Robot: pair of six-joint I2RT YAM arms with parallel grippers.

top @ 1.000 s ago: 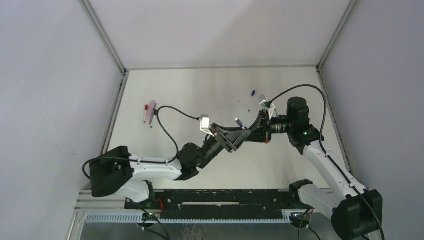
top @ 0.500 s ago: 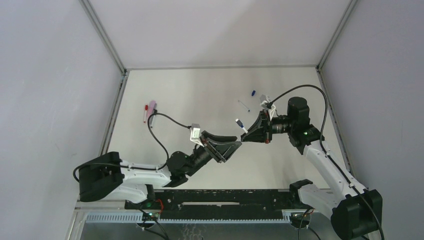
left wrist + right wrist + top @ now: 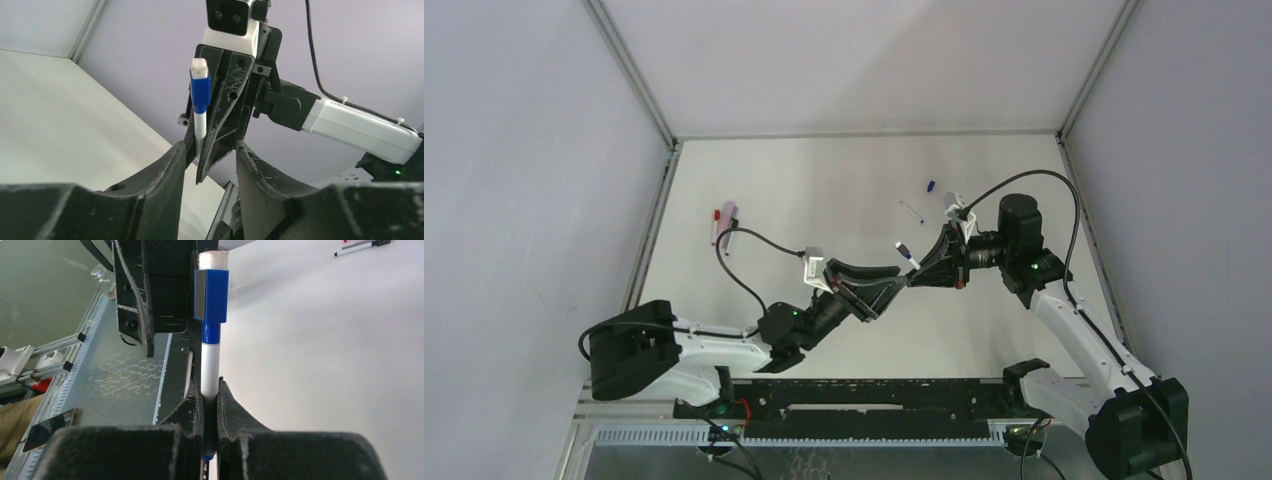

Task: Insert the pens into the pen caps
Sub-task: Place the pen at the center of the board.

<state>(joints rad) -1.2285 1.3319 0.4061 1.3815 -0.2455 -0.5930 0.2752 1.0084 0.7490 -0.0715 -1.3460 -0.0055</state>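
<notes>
Diagonally, pen (image 3: 906,252) in right claw (image 3: 208,392), blue end far-left

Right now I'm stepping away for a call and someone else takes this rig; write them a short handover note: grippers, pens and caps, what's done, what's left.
Right gripper: shut on the blue-and-white pen, raised off the table, blue cap on its free end.
Left gripper: open, empty, fingers either side of the right gripper's tip.
On the table: pink marker and red pen at the left; thin pale pen and small blue piece nearer the right arm.
Done: the held pen looks capped. Left: set it down, cap the rest.
</notes>
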